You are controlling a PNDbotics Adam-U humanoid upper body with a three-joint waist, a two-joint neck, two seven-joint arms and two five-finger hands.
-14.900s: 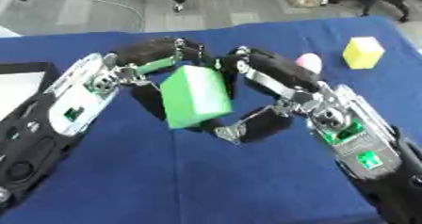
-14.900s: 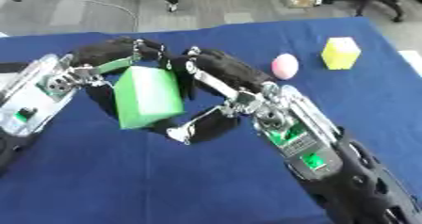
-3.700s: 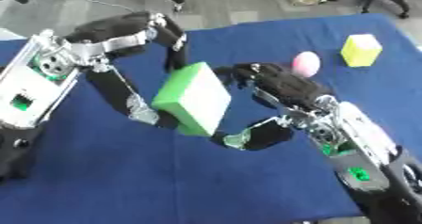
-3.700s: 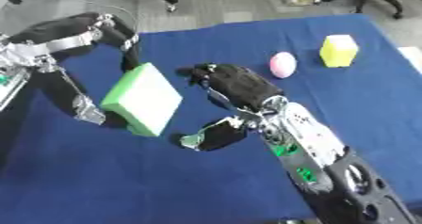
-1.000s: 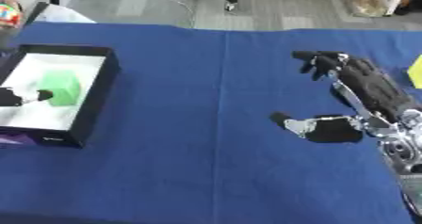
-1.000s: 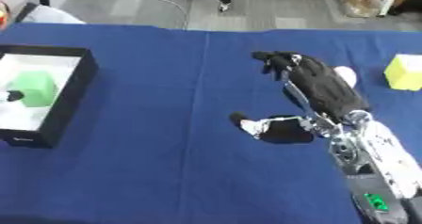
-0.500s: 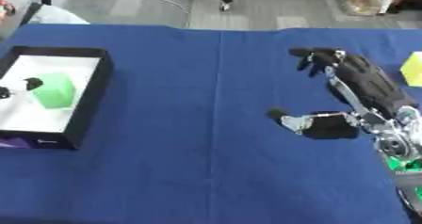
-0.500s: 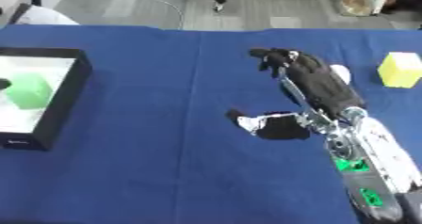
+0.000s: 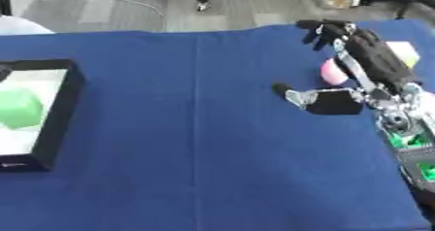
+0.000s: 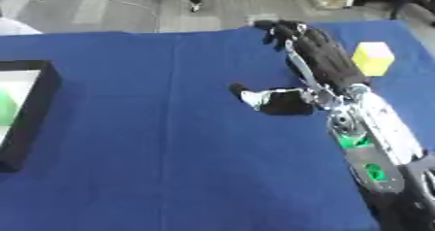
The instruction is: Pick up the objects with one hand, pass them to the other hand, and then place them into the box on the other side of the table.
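Left eye view
- Box (image 9: 56, 123): black-walled, white floor, at the desk's left edge; cut off by the frame on its left.
- Green block (image 9: 19, 108): lies inside the box, blurred, partly cropped. A second ago a dark hand part sat beside it; only a fingertip of it shows now, so the drop looks finished.
- Left hand: almost out of view, only a dark fingertip showing at the left edge; its state cannot be told.
- Right hand (image 9: 363, 65): fingers spread and extended, thumb out toward mid-desk, holding nothing, over the right side of the blue desk (image 9: 195, 142).
- Pink object (image 9: 331, 73): rounded, half hidden behind the right hand.
- Yellow block (image 9: 404, 53): only a pale sliver shows behind the hand.

Right eye view
- Yellow block (image 10: 372, 58): shown whole here, near the far right edge, just beside the right hand (image 10: 316, 65).
- Pink object: fully hidden by the hand.
- Green block: only a strip at the frame's left edge.
- Reading: one object delivered, two left; the right hand seems placed for the next pick.
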